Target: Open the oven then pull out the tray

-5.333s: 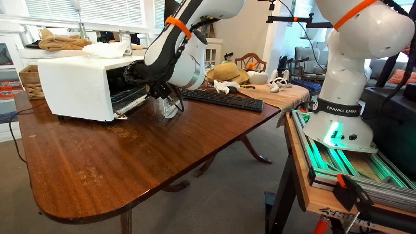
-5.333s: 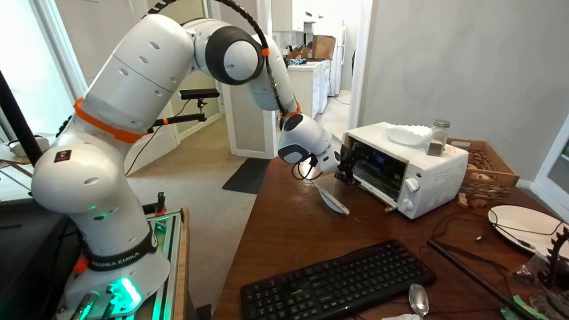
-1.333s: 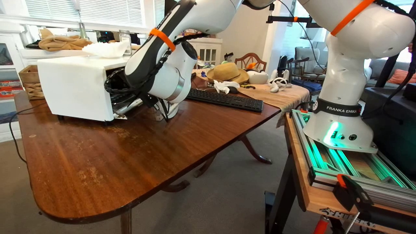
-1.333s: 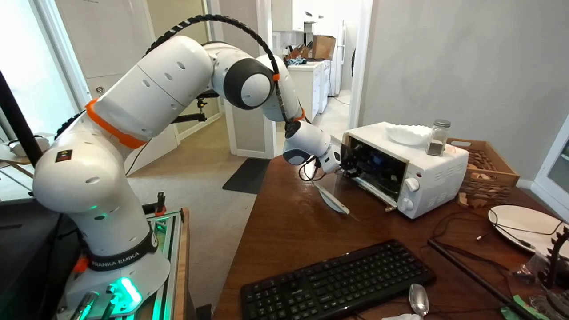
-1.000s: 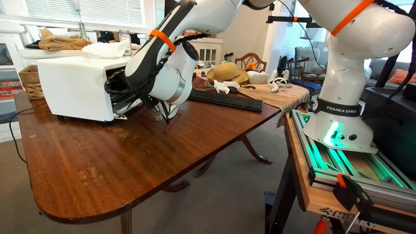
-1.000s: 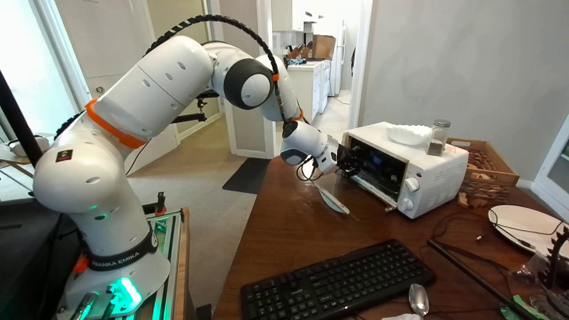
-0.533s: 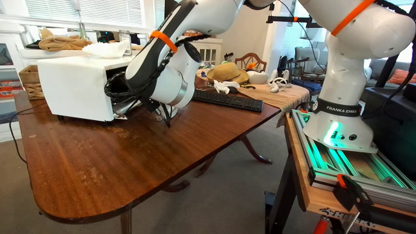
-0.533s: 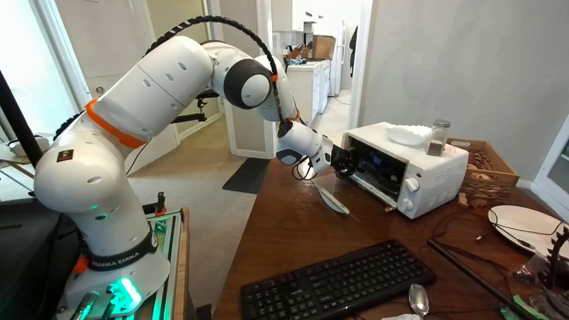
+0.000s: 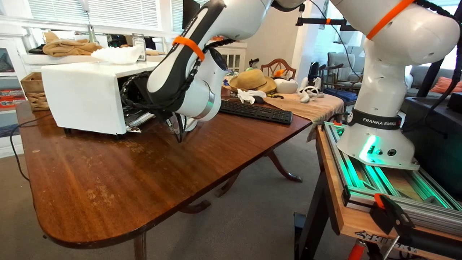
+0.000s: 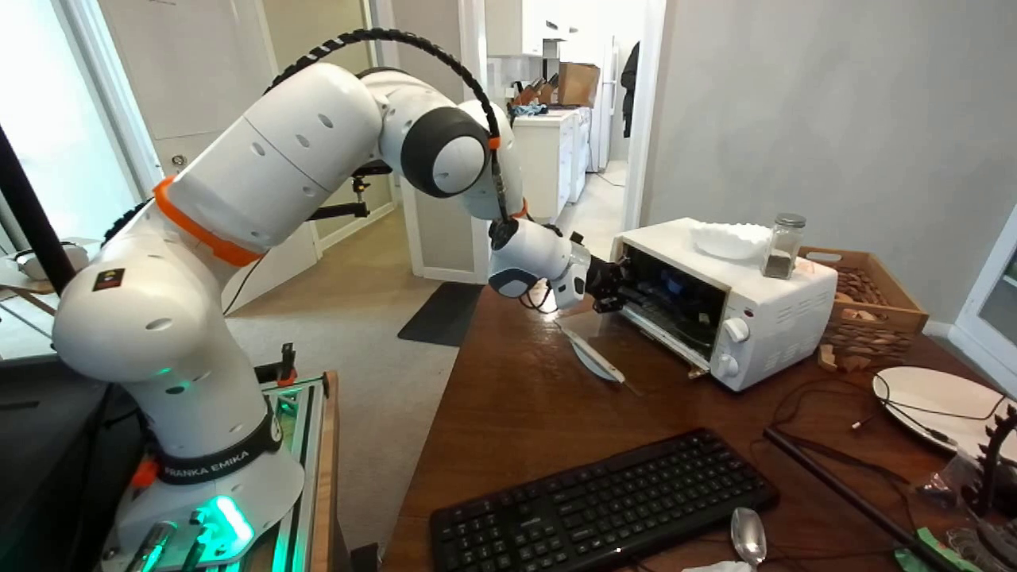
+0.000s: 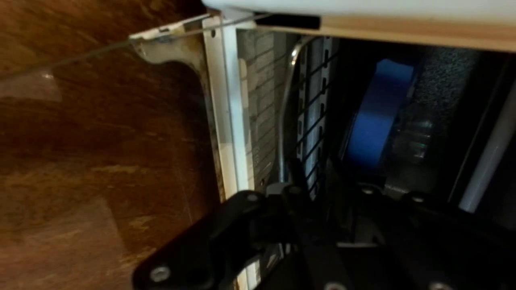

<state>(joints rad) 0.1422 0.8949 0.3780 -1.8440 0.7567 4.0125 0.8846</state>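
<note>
Oven [image 10: 755, 294] on the bench [image 9: 108, 180], standing open; white handle [image 10: 594, 356] low in front of the opening, near the wrist [image 10: 532, 258]. End effector [image 11: 314, 173] at the opening, toward the end farther from the knobs [image 10: 736, 330]; finger ends dark against shadow, partly closed, a small gap between them. Wrist view: bent metal rod [image 11: 283, 117] and thin wires [image 11: 314, 125] inside, just beside the fingers, blue patch [image 11: 375, 117] deeper in; cannot tell the tray apart here. Obstructions: forearm [image 9: 173, 76] screens much of the opening in an exterior view; black cables [image 9: 179, 135] hang below the wrist, near the handle. On the oven top: white scalloped dish [image 10: 727, 241], and just beside it an upright glass jar [image 10: 783, 250], metal lid on, partly filled. Behind the oven: wicker basket [image 10: 874, 338]; white plate [image 10: 945, 389] near it on the bench. Well apart from the oven: black keyboard [image 10: 604, 508], metal spoon [image 10: 748, 536] beside it. Beyond, in an exterior view: straw hat [image 9: 252, 80] with a white headset [image 9: 286, 86] just beside it.
</note>
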